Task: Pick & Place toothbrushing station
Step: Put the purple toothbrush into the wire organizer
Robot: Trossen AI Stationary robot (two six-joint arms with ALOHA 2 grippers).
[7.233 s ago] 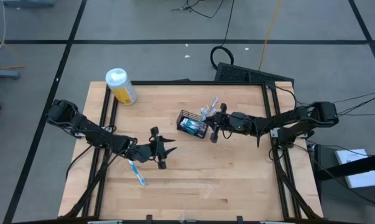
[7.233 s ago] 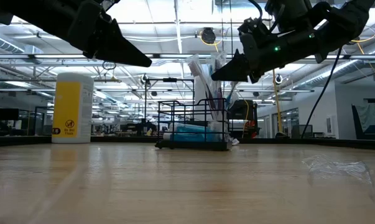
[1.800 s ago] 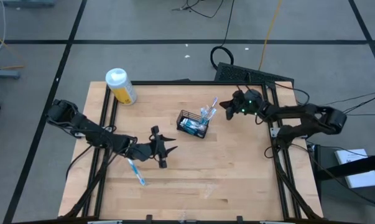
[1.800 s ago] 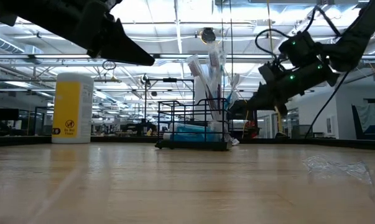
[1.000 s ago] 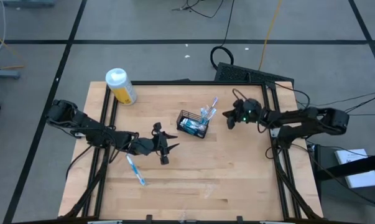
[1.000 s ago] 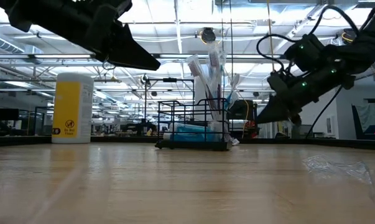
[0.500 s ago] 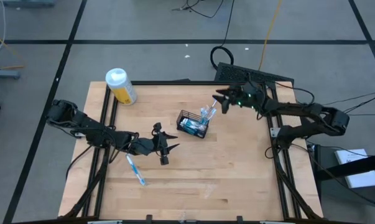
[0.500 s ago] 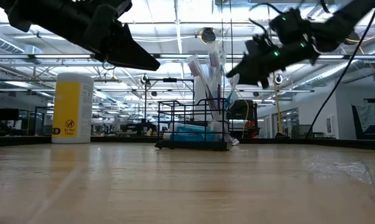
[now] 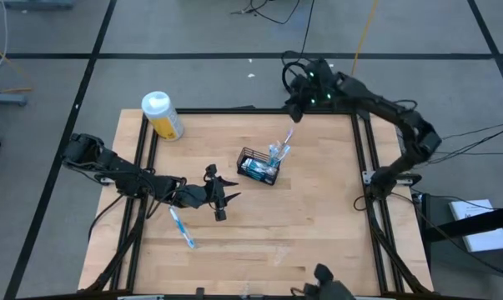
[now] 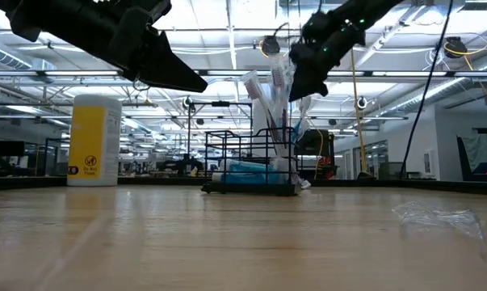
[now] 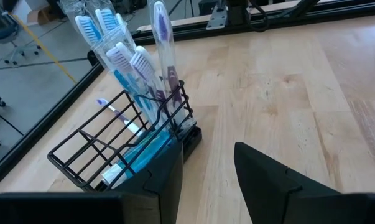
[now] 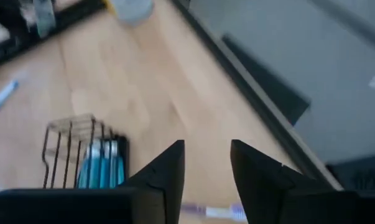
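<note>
The toothbrushing station, a black wire basket (image 9: 259, 167), stands on the wooden table near its middle. Teal tubes (image 11: 140, 158) lie in it, and white-and-blue toothbrushes (image 11: 128, 56) stand in it, leaning on its wire rim. One more toothbrush (image 9: 182, 227) lies flat on the table toward the near left. My left gripper (image 9: 226, 198) hovers open to the left of the basket (image 11: 112, 155), pointing at it, with nothing between its fingers. My right gripper (image 9: 293, 108) is raised high over the table's far edge, beyond the basket (image 12: 81, 155), open and holding nothing.
A yellow bottle (image 9: 162, 115) with a white cap stands at the far left corner. A clear plastic wrapper (image 10: 437, 218) lies on the table near the front. Bare wood lies to the right of the basket, and black frame rails run along the table's edges.
My right gripper has risen steeply from beside the basket's right side and swung toward the table's far edge, tipping and rolling as it went. The basket and its toothbrushes have stayed in place.
</note>
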